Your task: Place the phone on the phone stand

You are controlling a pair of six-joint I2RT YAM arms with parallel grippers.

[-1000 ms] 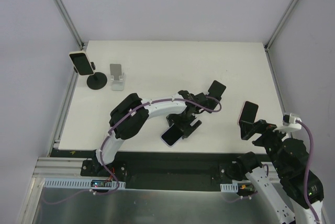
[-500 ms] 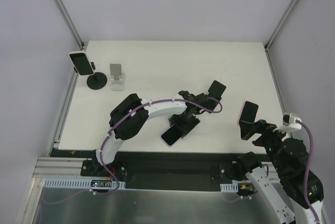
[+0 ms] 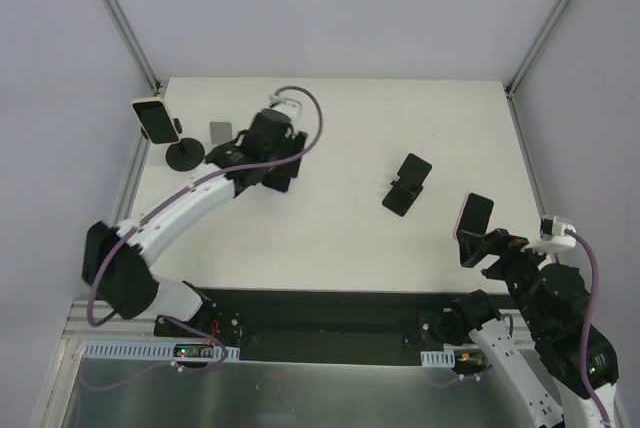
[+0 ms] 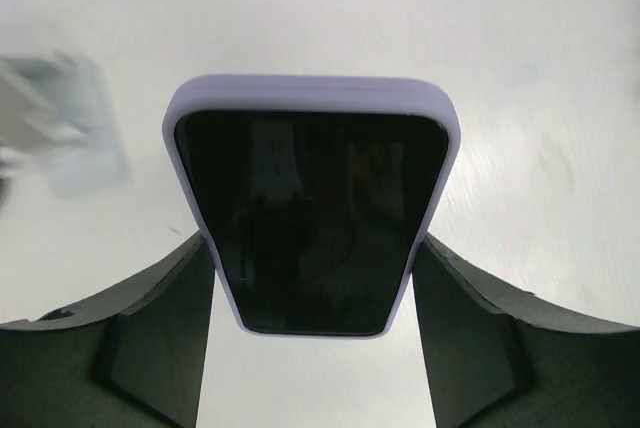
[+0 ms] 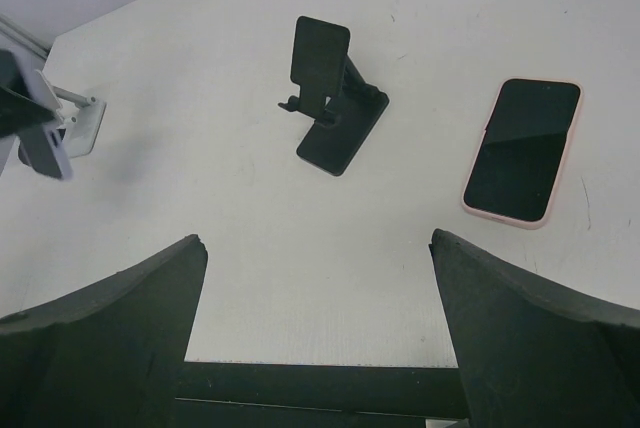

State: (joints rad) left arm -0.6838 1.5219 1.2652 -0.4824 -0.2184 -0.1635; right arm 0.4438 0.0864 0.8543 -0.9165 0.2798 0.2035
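Phone [image 4: 312, 203] in the lilac case is off the table now. A second ago it lay flat near the front edge with the left arm [image 3: 185, 203] bent over it, and since then that arm has swung across to the far left corner, carrying it along. The left pincer [image 4: 312, 283] is partway closed, just as wide as the phone. A finger [image 4: 165, 338] presses on each long side, the screen faces the wrist camera and the top end sticks out ahead. So the pick is done and the carry looks nearly done. What remains, I judge, is lining the phone up with the silver stand [image 3: 221, 132], which sits just beyond the pincer in the top view, and easing it onto the ledge. The left wrist view is smeared and shows that stand only as a pale blur at its left edge, so the two are probably near but not touching. The right pincer [image 5: 318, 243] has not moved and hangs wide open and empty over the near right edge. The table [image 3: 340, 118] is plain matt white. It carries a round stand [image 3: 185, 155] at far left with a second phone [image 3: 153, 119] already mounted, and an empty black stand [image 3: 407, 184] right of the middle. A pink phone [image 5: 522, 148] lies flat, screen up, near the right edge. Around it stand pale grey walls [image 3: 330, 8], with slim metal posts [image 3: 120, 18] rising at the far corners.
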